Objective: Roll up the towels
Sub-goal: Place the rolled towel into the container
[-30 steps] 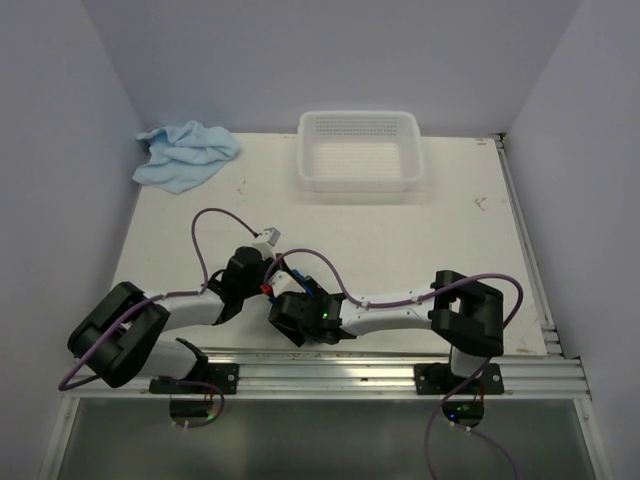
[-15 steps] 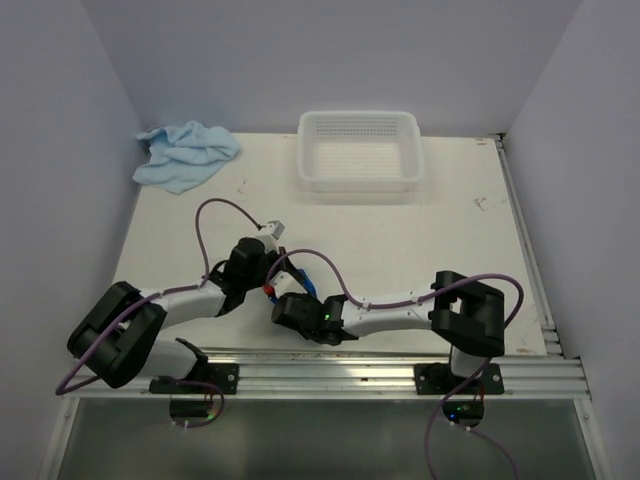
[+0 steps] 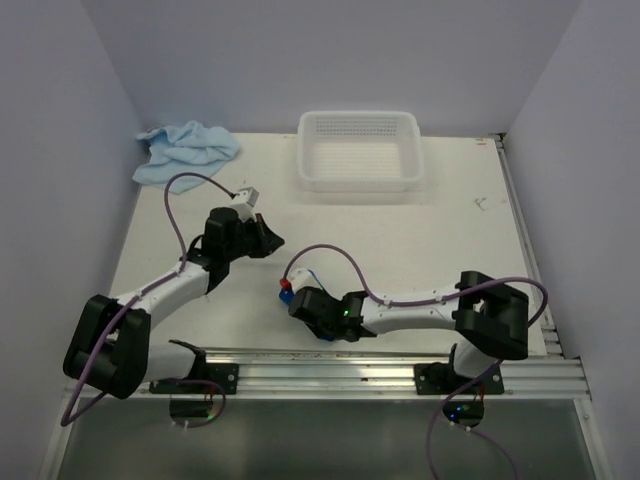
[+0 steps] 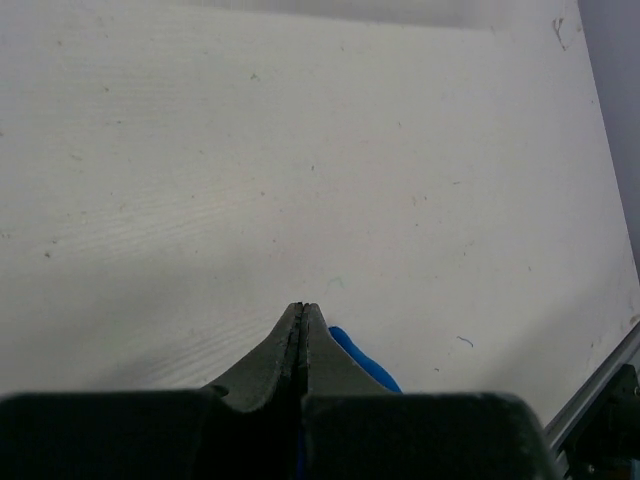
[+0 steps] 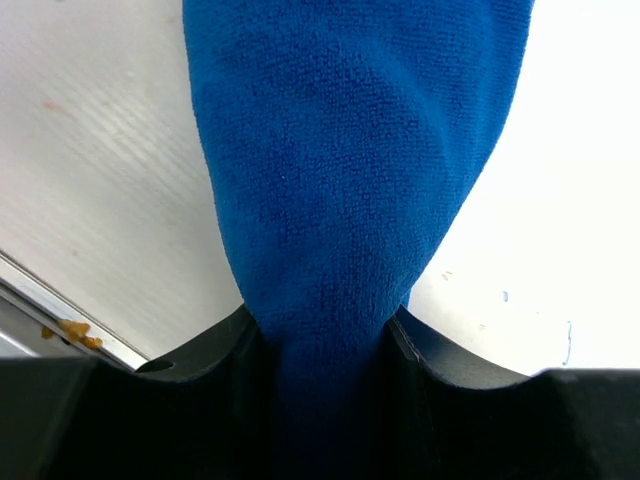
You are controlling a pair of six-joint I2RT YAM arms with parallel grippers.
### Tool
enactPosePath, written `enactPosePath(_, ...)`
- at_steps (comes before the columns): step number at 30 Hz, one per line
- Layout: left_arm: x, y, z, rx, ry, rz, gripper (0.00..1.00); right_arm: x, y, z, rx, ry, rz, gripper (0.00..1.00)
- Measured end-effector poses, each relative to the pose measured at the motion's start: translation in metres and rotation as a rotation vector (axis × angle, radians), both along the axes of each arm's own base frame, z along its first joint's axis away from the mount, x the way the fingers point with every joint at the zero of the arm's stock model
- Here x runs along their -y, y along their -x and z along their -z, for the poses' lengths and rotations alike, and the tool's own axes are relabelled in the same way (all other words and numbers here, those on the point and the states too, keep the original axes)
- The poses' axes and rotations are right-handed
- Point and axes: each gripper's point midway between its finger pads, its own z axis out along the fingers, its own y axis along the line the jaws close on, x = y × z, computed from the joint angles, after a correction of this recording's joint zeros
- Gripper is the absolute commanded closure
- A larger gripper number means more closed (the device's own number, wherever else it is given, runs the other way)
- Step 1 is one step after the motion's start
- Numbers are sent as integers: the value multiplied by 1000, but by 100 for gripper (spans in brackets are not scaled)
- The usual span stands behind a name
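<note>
Towels: neither rolled yet, I judge. One dark blue towel [image 5: 350,180] is clamped by my right gripper [image 5: 322,335], near centre; pale towel [image 3: 185,152] crumpled far left; left gripper [image 4: 302,312] closed, empty.

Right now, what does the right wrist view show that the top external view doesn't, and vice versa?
Only right wrist: the bunched shape of the dark blue towel, clamped in the right gripper. Only top external: the pale blue towel crumpled at the far left corner, the white basket and the left gripper. Both: the table, the dark blue towel and the right gripper.
</note>
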Motion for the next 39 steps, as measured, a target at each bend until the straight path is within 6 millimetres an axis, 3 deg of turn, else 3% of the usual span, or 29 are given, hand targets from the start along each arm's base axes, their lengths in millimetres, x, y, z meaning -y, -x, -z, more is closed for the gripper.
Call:
enactPosePath(4,-2,-3,-12,50,-15,14,100,19,-19,-9,-45,-38,57,89)
enactPosePath(7,-4,0,-13,56,-35,25,100,35,-42,-18,-45,-58,122,91)
enactPosePath(10,-7,4,-13,63,-58,38,100,41,-51,-21,-43,-47,138,92)
enactPosePath(14,-11,9,-18,78,-81,45,100,40,-58,-32,-38,-16,118,95)
enactPosePath(19,-15,11,-27,89,-110,48,100,28,-87,-68,6,-36,109,97)
enactPosePath(23,-21,8,-46,119,-145,31,100,30,-126,-110,60,-75,150,97)
enactPosePath(29,-31,2,-75,203,-190,3,100,48,-203,-168,128,-138,244,98)
enactPosePath(34,-35,5,-72,196,-218,5,100,68,-273,-189,142,-188,339,98)
enactPosePath(39,-35,5,-69,193,-227,18,100,86,-349,-188,140,-228,425,98)
